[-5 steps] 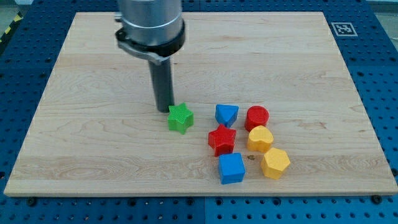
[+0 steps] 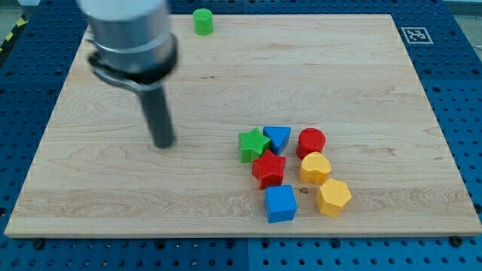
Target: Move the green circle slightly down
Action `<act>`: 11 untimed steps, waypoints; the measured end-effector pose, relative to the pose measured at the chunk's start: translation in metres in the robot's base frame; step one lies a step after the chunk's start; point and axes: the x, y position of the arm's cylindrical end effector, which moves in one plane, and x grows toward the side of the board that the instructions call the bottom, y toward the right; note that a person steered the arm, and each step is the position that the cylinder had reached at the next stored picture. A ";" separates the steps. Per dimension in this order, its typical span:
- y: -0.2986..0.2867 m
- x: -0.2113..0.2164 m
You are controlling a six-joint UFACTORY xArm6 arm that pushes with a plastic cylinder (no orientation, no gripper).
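Camera view shows our tip [image 2: 163, 144] mid-worktop [image 2: 361, 68], well apart from the green circle [image 2: 202, 21] at the top edge. We carry no pincer, so we should swing above the circle and nudge it down gently.

Robotics laboratory test station. Indicators: a wooden bench [image 2: 361, 90] mounted on a blue perforated fixture plate [image 2: 459, 90], a printed fiducial marker [image 2: 416, 35] at the bench's top-right corner, and yellow-black hazard tape [image 2: 11, 34] at the view's top left.

A small green circle [image 2: 202, 21] stands upright at the board's top edge. It sits well above my tip [image 2: 163, 144], slightly toward the view's right.
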 end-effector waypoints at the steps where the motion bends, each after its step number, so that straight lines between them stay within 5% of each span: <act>1: -0.077 -0.092; 3: -0.072 -0.270; 5: -0.036 -0.281; 7: 0.067 -0.278; 11: 0.151 -0.203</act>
